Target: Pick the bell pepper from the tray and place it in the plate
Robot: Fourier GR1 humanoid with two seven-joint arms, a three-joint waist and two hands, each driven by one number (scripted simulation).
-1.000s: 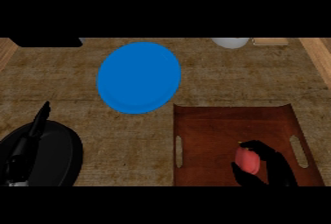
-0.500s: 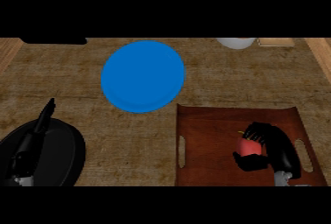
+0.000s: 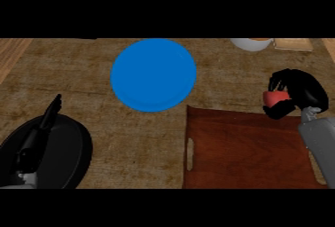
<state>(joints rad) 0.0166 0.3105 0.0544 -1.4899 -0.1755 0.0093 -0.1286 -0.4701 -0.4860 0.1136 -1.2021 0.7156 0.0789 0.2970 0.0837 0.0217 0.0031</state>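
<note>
Bell pepper (image 3: 273,98) – red, small, half hidden – sits inside my right hand (image 3: 304,91) at the right side of the frame. My fingers (image 3: 288,74) are curled round it from above and my thumb closes in from below, so only its left face shows between them. The bell pepper is off the floor of the tray (image 3: 248,150) and shows just past that tray's upper right corner, against the brown tabletop (image 3: 78,75). I cannot tell how high above the surface it hangs. My grey right forearm (image 3: 321,142) comes up along the tray's right edge from the lower right of the frame.

The tray is a dark reddish-brown rectangle filling the lower right, with a slot handle on its left rim. The blue plate (image 3: 153,74) lies in the upper middle of the frame, up and to the left of the tray, its lower edge near the tray's upper left corner. It is well apart from the pepper, with bare tabletop between them.

My left hand (image 3: 46,124) rests at the lower left, its fingers straight and pointing up the frame, holding nothing – it shows against a dark rounded shape (image 3: 65,155) beneath it.

Along the top right edge stand a white bowl (image 3: 252,43) and, just beside it, a tan block (image 3: 292,44).
</note>
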